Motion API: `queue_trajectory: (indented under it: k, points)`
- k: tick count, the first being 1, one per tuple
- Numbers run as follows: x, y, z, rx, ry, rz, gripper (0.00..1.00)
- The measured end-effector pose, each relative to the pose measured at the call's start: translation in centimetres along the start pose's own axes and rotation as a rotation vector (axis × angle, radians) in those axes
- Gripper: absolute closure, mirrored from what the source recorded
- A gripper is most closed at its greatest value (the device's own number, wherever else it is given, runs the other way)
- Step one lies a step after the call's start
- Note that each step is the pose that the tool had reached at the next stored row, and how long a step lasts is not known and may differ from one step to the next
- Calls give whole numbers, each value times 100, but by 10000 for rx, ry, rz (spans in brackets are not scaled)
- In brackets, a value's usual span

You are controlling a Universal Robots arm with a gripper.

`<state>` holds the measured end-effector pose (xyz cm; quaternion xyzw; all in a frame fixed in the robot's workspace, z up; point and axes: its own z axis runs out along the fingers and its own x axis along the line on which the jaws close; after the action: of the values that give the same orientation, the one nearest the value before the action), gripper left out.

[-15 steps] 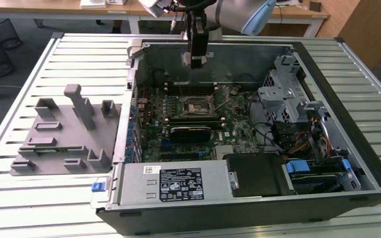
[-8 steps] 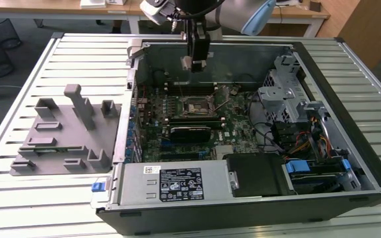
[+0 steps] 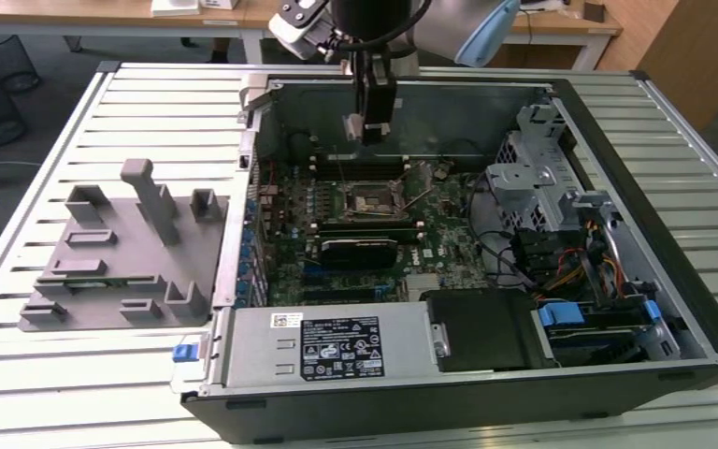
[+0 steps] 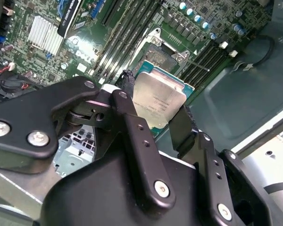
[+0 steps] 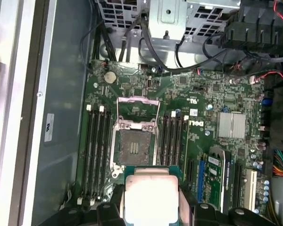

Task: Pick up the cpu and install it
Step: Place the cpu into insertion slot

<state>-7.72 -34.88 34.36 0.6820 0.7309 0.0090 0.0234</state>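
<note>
Cpu [image 4: 158,100] [image 5: 151,197]: clamped by two opposite edges between the gripper's [image 4: 155,100] black fingers [image 4: 137,136], jaws closed on it, silvery top facing the wrist cameras. Faint print on the top, not legible. It hangs in the air over the green motherboard [image 5: 203,94], clear of it.

Socket [image 5: 134,146]: open, metal frame [image 5: 137,110] swung up at one end, dark contact bed bare. In the first wrist view the cpu sits just off the end of the socket opposite the raised frame, not over the bed.

Surroundings: black memory slots [image 5: 96,150] run along both long sides of the socket, close to it. Finned silver heat sink [image 5: 231,125] stands farther out on the board. Dark cables [image 5: 155,42] loop near the raised frame.

Labels: white sticker [image 5: 49,127] on the case's side wall beside the board; large printed label on the power supply [image 3: 322,346].

Exterior view: gripper [image 3: 369,126] hangs inside the open computer case [image 3: 658,234], above the socket. The case lies on a slatted metal table [image 3: 85,374]; a grey fixture [image 3: 122,253] sits well apart on the exterior view's left.
</note>
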Motion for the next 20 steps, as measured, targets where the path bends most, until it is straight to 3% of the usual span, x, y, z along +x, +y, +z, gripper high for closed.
queue_trajectory:
  k: [20]
  points:
    - [22, 14, 206, 1, -4, 100, 46]
